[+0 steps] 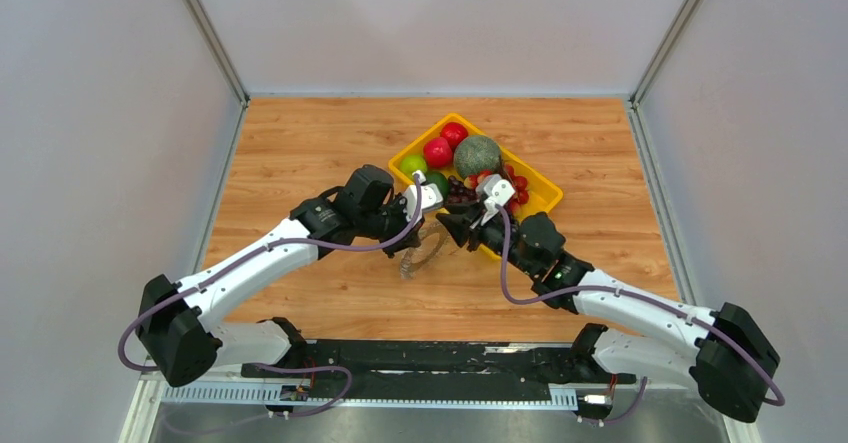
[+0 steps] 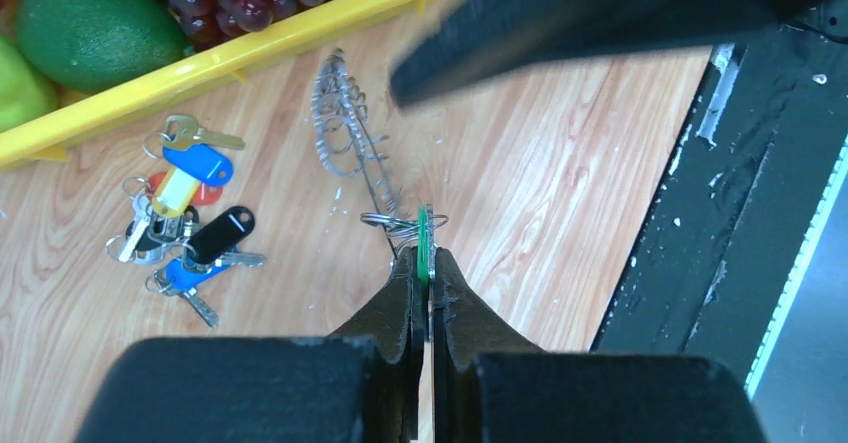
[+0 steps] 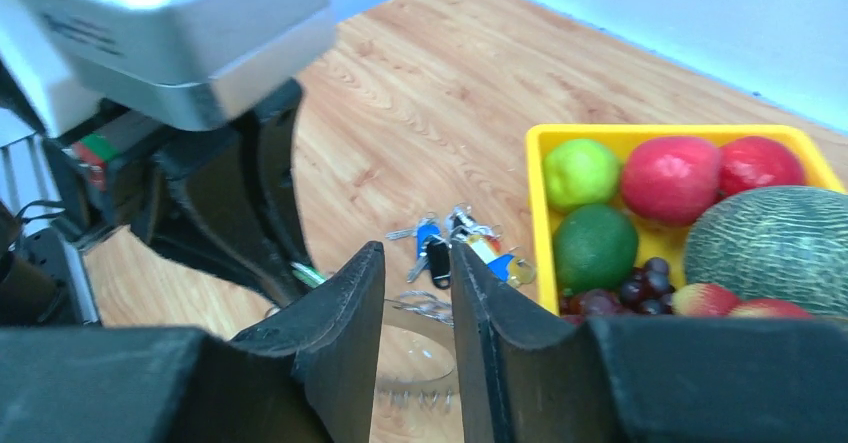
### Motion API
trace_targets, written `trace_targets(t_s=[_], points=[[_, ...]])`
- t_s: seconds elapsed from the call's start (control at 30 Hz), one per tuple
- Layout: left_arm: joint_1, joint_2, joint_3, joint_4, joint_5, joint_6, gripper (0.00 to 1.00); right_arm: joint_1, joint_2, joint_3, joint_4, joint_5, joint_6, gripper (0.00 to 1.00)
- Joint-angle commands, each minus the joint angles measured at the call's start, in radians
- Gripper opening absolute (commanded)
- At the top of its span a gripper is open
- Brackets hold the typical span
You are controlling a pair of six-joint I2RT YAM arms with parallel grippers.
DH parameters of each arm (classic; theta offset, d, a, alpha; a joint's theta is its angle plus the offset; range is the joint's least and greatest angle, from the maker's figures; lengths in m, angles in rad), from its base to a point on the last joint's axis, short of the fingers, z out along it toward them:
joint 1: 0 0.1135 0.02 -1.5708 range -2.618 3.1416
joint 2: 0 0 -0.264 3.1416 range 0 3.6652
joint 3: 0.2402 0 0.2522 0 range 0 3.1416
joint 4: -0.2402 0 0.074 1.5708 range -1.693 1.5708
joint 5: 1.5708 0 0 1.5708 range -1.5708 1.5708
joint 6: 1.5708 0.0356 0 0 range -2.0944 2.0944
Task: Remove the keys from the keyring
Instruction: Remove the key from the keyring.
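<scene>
The keyring hangs edge-on above the wooden table, its silver loops bristling along it. My left gripper is shut on the ring's small green tag and holds it up. In the top view the ring hangs between both grippers, in front of the tray. My right gripper is open and empty, just above the ring, which shows blurred between its fingers. The tag also shows in the right wrist view, under the left gripper.
A yellow tray holds a melon, apples, limes and grapes. A small bunch of keys with blue, red and black heads lies on the table beside the tray. The black base rail runs along the near edge.
</scene>
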Motion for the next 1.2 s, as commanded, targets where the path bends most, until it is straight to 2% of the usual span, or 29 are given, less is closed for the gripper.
trace_targets(t_s=[0.0,0.17,0.4,0.63,0.83,1.0,1.17], points=[[-0.004,-0.041,0.003,0.027,0.048,0.026,0.00,-0.045,-0.052,-0.041,0.021,-0.029,-0.003,0.34],[-0.005,-0.042,0.005,0.027,0.051,0.023,0.00,-0.044,-0.069,-0.084,0.028,-0.073,-0.037,0.33],[-0.005,-0.041,0.010,0.027,0.051,0.008,0.00,-0.039,-0.104,-0.220,0.198,-0.314,-0.068,0.32],[-0.005,-0.040,0.009,0.026,0.049,0.004,0.00,-0.017,-0.117,-0.243,0.201,-0.402,-0.093,0.32],[-0.005,-0.040,0.011,0.025,0.053,-0.002,0.00,0.003,-0.087,-0.240,0.215,-0.364,-0.112,0.34],[-0.005,-0.035,0.013,0.025,0.057,-0.012,0.00,0.017,-0.031,-0.265,0.350,-0.307,-0.132,0.36],[-0.005,-0.033,0.012,0.025,0.059,-0.015,0.00,0.024,0.053,-0.242,0.407,-0.292,-0.169,0.36]])
